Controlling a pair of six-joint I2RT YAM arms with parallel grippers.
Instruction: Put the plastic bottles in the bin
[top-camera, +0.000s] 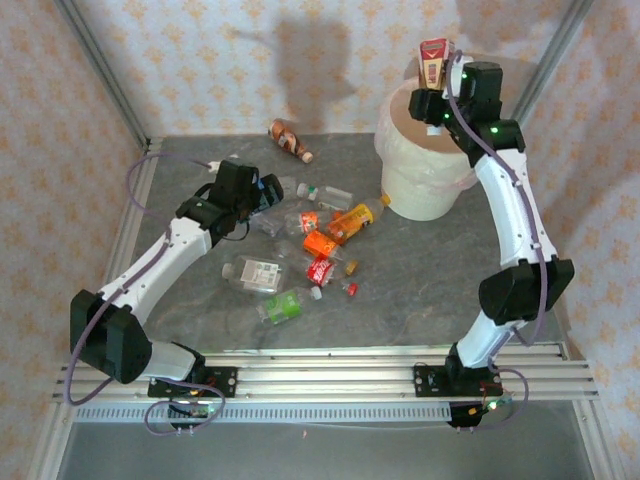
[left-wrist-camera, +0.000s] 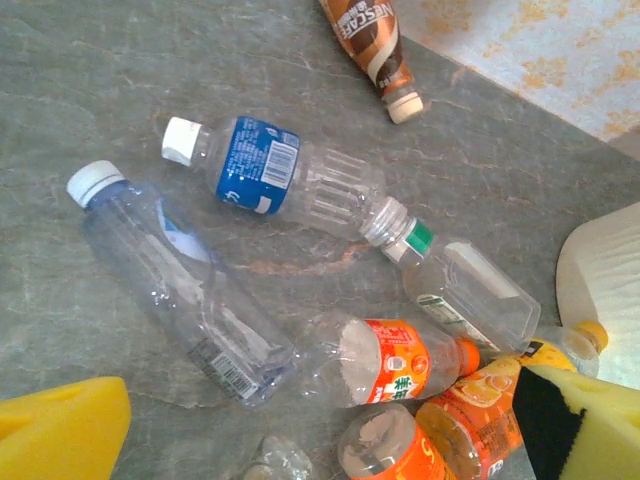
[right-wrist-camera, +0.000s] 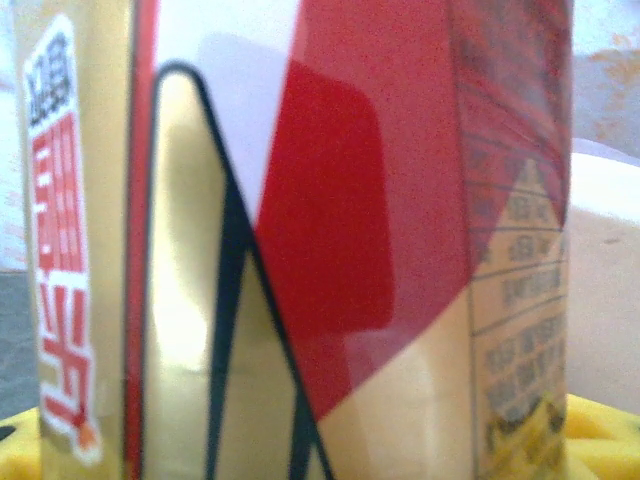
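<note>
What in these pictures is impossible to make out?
- Overhead view: inside of the bin, partly covered by the right gripper and its held bottle.
- Right wrist view: that bottle's cap and base, cut off by the edges; small print blurred.
- Left wrist view: the brown bottle, its base cut off by the top edge.

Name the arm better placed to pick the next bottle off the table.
Left. The left gripper is open and hovers over the bottle pile, with the blue-labelled bottle right under its camera. The right gripper is busy, shut on a red-and-gold bottle over the bin.
</note>
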